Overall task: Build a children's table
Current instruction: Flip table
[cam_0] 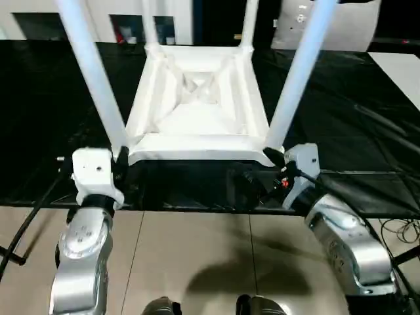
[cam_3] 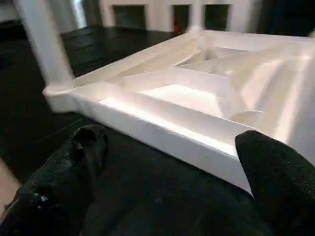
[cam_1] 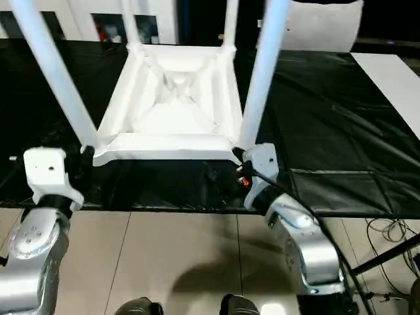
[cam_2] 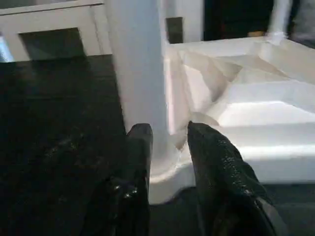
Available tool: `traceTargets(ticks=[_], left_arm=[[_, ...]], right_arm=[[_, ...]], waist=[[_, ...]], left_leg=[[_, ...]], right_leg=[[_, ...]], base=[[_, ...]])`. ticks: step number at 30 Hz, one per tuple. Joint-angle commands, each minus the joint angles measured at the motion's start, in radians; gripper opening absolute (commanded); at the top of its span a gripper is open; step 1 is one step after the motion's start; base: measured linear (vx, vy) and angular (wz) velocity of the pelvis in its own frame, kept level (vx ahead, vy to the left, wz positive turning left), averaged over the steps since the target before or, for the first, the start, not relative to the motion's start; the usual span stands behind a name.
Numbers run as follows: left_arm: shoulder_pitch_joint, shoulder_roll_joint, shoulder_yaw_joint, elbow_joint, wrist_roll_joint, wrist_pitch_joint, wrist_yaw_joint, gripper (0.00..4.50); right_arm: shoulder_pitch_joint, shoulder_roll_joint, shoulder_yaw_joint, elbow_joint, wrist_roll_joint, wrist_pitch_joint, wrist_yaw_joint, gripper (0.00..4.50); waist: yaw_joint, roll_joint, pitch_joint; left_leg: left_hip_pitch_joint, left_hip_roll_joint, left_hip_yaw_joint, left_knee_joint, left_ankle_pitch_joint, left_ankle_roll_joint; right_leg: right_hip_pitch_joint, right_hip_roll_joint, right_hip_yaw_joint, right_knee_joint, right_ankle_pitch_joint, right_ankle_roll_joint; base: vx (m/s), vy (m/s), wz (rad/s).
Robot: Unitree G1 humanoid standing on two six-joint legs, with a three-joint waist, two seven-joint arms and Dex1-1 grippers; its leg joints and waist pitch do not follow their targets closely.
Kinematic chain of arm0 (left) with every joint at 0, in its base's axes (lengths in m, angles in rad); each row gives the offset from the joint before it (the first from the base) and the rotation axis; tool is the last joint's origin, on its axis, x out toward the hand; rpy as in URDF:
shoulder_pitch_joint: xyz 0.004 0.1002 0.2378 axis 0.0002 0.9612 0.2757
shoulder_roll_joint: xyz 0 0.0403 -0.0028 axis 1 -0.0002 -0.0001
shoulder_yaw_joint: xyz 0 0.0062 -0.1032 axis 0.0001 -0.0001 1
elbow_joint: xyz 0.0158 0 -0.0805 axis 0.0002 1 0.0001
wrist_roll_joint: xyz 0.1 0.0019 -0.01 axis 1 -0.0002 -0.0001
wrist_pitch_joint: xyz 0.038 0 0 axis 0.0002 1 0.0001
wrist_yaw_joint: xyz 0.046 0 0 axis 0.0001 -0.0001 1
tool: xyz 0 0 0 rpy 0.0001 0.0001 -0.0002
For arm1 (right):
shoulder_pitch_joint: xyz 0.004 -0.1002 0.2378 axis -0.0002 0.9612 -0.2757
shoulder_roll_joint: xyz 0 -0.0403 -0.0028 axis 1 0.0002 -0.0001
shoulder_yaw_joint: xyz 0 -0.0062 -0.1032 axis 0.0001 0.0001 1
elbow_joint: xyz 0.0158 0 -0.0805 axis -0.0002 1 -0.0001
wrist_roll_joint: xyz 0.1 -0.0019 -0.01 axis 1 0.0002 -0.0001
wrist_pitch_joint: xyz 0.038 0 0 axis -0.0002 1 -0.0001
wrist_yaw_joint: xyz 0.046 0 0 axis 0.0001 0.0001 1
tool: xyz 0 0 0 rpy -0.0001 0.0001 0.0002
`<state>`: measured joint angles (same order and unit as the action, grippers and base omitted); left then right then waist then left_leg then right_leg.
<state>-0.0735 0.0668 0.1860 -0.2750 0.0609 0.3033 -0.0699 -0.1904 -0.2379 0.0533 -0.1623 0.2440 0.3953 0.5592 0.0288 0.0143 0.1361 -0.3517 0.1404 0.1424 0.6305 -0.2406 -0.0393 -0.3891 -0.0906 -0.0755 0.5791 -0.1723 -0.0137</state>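
standing upside down, tabletop (cam_0: 197,125) carries four legs (cam_0: 92,72); right hand (cam_3: 167,162) open.

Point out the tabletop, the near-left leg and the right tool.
tabletop (cam_0: 197,141): left eye view, ribbed underside near the front edge.
near-left leg (cam_0: 92,72): left eye view, middle of the tube.
right tool (cam_3: 172,162): right wrist view, midway between its two black fingertips, which stand wide apart.

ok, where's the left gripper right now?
Head views: left gripper sits at the upside-down tabletop's near-left corner, by the base of that leg.
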Motion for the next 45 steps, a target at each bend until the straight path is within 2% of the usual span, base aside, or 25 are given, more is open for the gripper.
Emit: traceTargets(ticks=[1, 5, 6, 8, 9, 10, 11, 12, 13, 17, 18, 19, 20, 22, 24, 26, 27, 32, 33, 35, 36, 38, 39, 42, 45], left_arm=[[-0.015, -0.002, 0.033, 0.019, -0.016, 0.012, 0.028, 1.55], [-0.051, 0.026, 0.028, 0.064, -0.038, -0.012, 0.003, 1.71], [-0.064, 0.040, 0.021, 0.083, -0.038, -0.020, -0.009, 1.91], [-0.076, 0.056, 0.012, 0.103, -0.032, -0.024, -0.024, 2.01], [-0.092, 0.067, 0.015, 0.129, -0.040, -0.025, -0.038, 2.09], [-0.105, 0.080, 0.021, 0.153, -0.047, -0.027, -0.052, 2.19], [-0.112, 0.088, 0.025, 0.167, -0.050, -0.028, -0.060, 2.32], [-0.112, 0.088, 0.025, 0.167, -0.050, -0.028, -0.060, 2.42], [-0.121, 0.105, 0.043, 0.189, -0.057, -0.035, -0.064, 2.47], [-0.125, 0.137, 0.056, 0.211, -0.085, -0.048, -0.099, 2.75], [-0.126, 0.143, 0.056, 0.217, -0.090, -0.051, -0.108, 2.83], [-0.128, 0.151, 0.056, 0.224, -0.096, -0.055, -0.119, 2.90], [-0.139, 0.165, 0.058, 0.246, -0.115, -0.062, -0.144, 2.97], [-0.156, 0.174, 0.057, 0.271, -0.140, -0.063, -0.181, 3.13], [-0.178, 0.184, 0.046, 0.305, -0.160, -0.071, -0.223, 3.36], [-0.187, 0.188, 0.039, 0.320, -0.175, -0.072, -0.244, 3.47], [-0.200, 0.192, 0.034, 0.339, -0.175, -0.071, -0.251, 3.47], [-0.257, 0.197, 0.037, 0.430, -0.143, -0.087, -0.194, 3.47], [-0.263, 0.194, 0.038, 0.438, -0.145, -0.088, -0.190, 3.23], [-0.279, 0.191, 0.039, 0.463, -0.146, -0.098, -0.185, 3.14], [-0.285, 0.189, 0.037, 0.470, -0.144, -0.100, -0.182, 3.09], [-0.289, 0.187, 0.036, 0.474, -0.142, -0.101, -0.180, 2.96], [-0.297, 0.182, 0.032, 0.482, -0.140, -0.103, -0.173, 2.81], [-0.303, 0.176, 0.028, 0.492, -0.141, -0.105, -0.168, 2.69], [-0.306, 0.176, 0.023, 0.503, -0.142, -0.108, -0.166, 2.37]], right_arm=[[-0.013, -0.017, 0.015, 0.002, 0.015, 0.027, 0.035, 4.50], [-0.047, -0.020, 0.031, 0.082, 0.004, -0.037, 0.068, 4.50], [-0.075, -0.010, 0.018, 0.127, 0.009, -0.059, 0.072, 4.50], [-0.107, 0.001, 0.000, 0.176, 0.010, -0.090, 0.068, 4.50], [-0.142, 0.009, -0.019, 0.230, 0.012, -0.122, 0.064, 4.50], [-0.169, 0.014, -0.037, 0.270, 0.017, -0.141, 0.056, 4.50], [-0.184, 0.016, -0.047, 0.290, 0.019, -0.151, 0.052, 4.50], [-0.184, 0.016, -0.047, 0.290, 0.019, -0.151, 0.052, 4.50], [-0.209, 0.006, -0.058, 0.327, 0.008, -0.177, 0.042, 4.50], [-0.230, -0.019, -0.067, 0.367, 0.000, -0.207, 0.046, 4.50], [-0.233, -0.021, -0.072, 0.375, -0.003, -0.215, 0.041, 4.50], [-0.236, -0.024, -0.077, 0.388, -0.006, -0.226, 0.036, 4.50], [-0.247, -0.025, -0.093, 0.420, -0.012, -0.251, 0.028, 4.50], [-0.251, -0.024, -0.103, 0.438, -0.018, -0.264, 0.022, 4.50], [-0.243, -0.028, -0.095, 0.439, -0.025, -0.259, 0.024, 4.50], [-0.239, -0.029, -0.085, 0.437, -0.030, -0.259, 0.021, 4.50], [-0.232, -0.026, -0.074, 0.422, -0.025, -0.239, 0.022, 4.50], [-0.205, -0.009, -0.013, 0.348, -0.013, -0.167, 0.053, 4.50], [-0.203, -0.004, -0.004, 0.341, -0.017, -0.172, 0.055, 4.50], [-0.198, 0.009, 0.014, 0.329, -0.026, -0.183, 0.058, 4.50], [-0.195, 0.013, 0.021, 0.320, -0.019, -0.171, 0.065, 4.50], [-0.194, 0.016, 0.025, 0.313, -0.013, -0.162, 0.071, 4.50], [-0.191, 0.020, 0.043, 0.301, -0.013, -0.158, 0.085, 4.50], [-0.187, 0.022, 0.064, 0.293, -0.017, -0.161, 0.099, 4.50], [-0.186, 0.024, 0.074, 0.287, -0.019, -0.158, 0.103, 4.50]], waist=[[0.000, -0.003, -0.076], [0.005, -0.002, -0.093], [0.006, -0.003, -0.111], [0.006, -0.003, -0.115], [0.009, -0.005, -0.124], [0.011, -0.002, -0.125], [0.011, -0.001, -0.124], [0.012, -0.004, -0.123], [0.015, -0.001, -0.121], [0.016, 0.000, -0.112], [0.014, -0.003, -0.107], [0.016, -0.001, -0.107], [0.012, -0.006, -0.105], [0.015, -0.003, -0.103], [0.019, -0.003, -0.102], [0.019, -0.003, -0.101], [0.019, -0.003, -0.101], [0.017, -0.005, -0.103], [0.017, -0.005, -0.105], [0.014, -0.007, -0.107], [0.011, -0.013, -0.105], [0.011, -0.009, -0.106], [0.011, -0.012, -0.106], [0.010, -0.010, -0.104], [0.011, -0.010, -0.101]], left_leg=[[-0.007, 0.076, -0.033, -0.107, -0.229, 0.030], [-0.011, 0.077, -0.027, -0.102, -0.159, 0.060], [-0.011, 0.073, -0.024, -0.090, -0.071, 0.089], [-0.015, 0.071, -0.023, -0.085, -0.017, 0.115], [-0.020, 0.068, -0.018, -0.072, 0.074, 0.161], [-0.024, 0.066, -0.017, -0.069, 0.092, 0.175], [-0.022, 0.065, -0.015, -0.069, 0.090, 0.186], [-0.023, 0.066, -0.014, -0.069, 0.072, 0.198], [-0.022, 0.071, -0.013, -0.070, 0.058, 0.200], [-0.017, 0.075, -0.013, -0.081, -0.061, 0.154], [-0.014, 0.077, -0.012, -0.088, -0.130, 0.115], [-0.011, 0.077, -0.012, -0.088, -0.144, 0.103], [-0.012, 0.076, -0.011, -0.091, -0.163, 0.088], [-0.008, 0.076, -0.009, -0.094, -0.182, 0.071], [-0.006, 0.073, -0.007, -0.097, -0.201, 0.057], [-0.012, 0.075, -0.009, -0.100, -0.202, 0.051], [-0.010, 0.073, -0.007, -0.100, -0.202, 0.052], [-0.015, 0.071, -0.008, -0.097, -0.162, 0.068], [-0.017, 0.074, -0.009, -0.097, -0.142, 0.072], [-0.019, 0.073, -0.008, -0.094, -0.115, 0.083], [-0.020, 0.072, -0.006, -0.094, -0.108, 0.090], [-0.020, 0.075, -0.006, -0.092, -0.086, 0.100], [-0.019, 0.075, -0.006, -0.092, -0.070, 0.111], [-0.019, 0.076, -0.005, -0.093, -0.079, 0.117], [-0.017, 0.078, -0.005, -0.097, -0.115, 0.103]], right_leg=[[0.038, -0.072, 0.056, -0.073, -0.393, -0.140], [0.036, -0.068, 0.056, -0.063, -0.280, -0.189], [0.038, -0.066, 0.055, -0.047, -0.162, -0.224], [0.034, -0.064, 0.054, -0.035, -0.089, -0.253], [0.037, -0.063, 0.054, -0.019, 0.027, -0.286], [0.036, -0.064, 0.054, -0.016, 0.047, -0.296], [0.030, -0.061, 0.052, -0.017, 0.041, -0.302], [0.033, -0.061, 0.051, -0.019, 0.010, -0.305], [0.031, -0.062, 0.050, -0.021, -0.014, -0.307], [0.029, -0.058, 0.047, -0.037, -0.162, -0.281], [0.028, -0.059, 0.048, -0.045, -0.230, -0.262], [0.025, -0.060, 0.049, -0.047, -0.246, -0.255], [0.023, -0.058, 0.050, -0.048, -0.259, -0.245], [0.019, -0.058, 0.052, -0.051, -0.274, -0.236], [0.017, -0.057, 0.054, -0.053, -0.293, -0.223], [0.022, -0.059, 0.055, -0.049, -0.283, -0.219], [0.018, -0.058, 0.056, -0.051, -0.286, -0.214], [0.024, -0.059, 0.057, -0.048, -0.256, -0.205], [0.025, -0.062, 0.056, -0.046, -0.234, -0.212], [0.026, -0.061, 0.055, -0.042, -0.203, -0.225], [0.025, -0.060, 0.056, -0.044, -0.197, -0.229], [0.025, -0.061, 0.055, -0.040, -0.177, -0.242], [0.026, -0.060, 0.055, -0.037, -0.161, -0.249], [0.025, -0.061, 0.055, -0.039, -0.166, -0.254], [0.023, -0.061, 0.055, -0.045, -0.216, -0.244]], base=[[0.000, 0.000, 0.00], [0.014, -0.004, 0.01], [0.069, -0.015, 0.03], [0.060, -0.015, 0.02], [0.000, 0.000, 0.00], [0.000, 0.000, 0.00], [0.000, 0.000, 0.00], [0.000, 0.000, 0.00], [0.000, 0.000, 0.00], [0.000, 0.000, 0.00], [0.000, 0.000, 0.00], [0.000, 0.000, 0.00], [0.000, 0.000, 0.00], [0.000, 0.000, 0.00], [0.000, 0.000, 0.00], [0.000, 0.000, 0.00], [0.000, 0.000, 0.00], [0.000, 0.000, 0.00], [0.000, 0.000, 0.00], [0.000, 0.000, 0.00], [0.000, 0.000, 0.00], [0.000, 0.000, 0.00], [0.000, 0.000, 0.00], [0.000, 0.000, 0.00], [0.000, 0.000, 0.00]])
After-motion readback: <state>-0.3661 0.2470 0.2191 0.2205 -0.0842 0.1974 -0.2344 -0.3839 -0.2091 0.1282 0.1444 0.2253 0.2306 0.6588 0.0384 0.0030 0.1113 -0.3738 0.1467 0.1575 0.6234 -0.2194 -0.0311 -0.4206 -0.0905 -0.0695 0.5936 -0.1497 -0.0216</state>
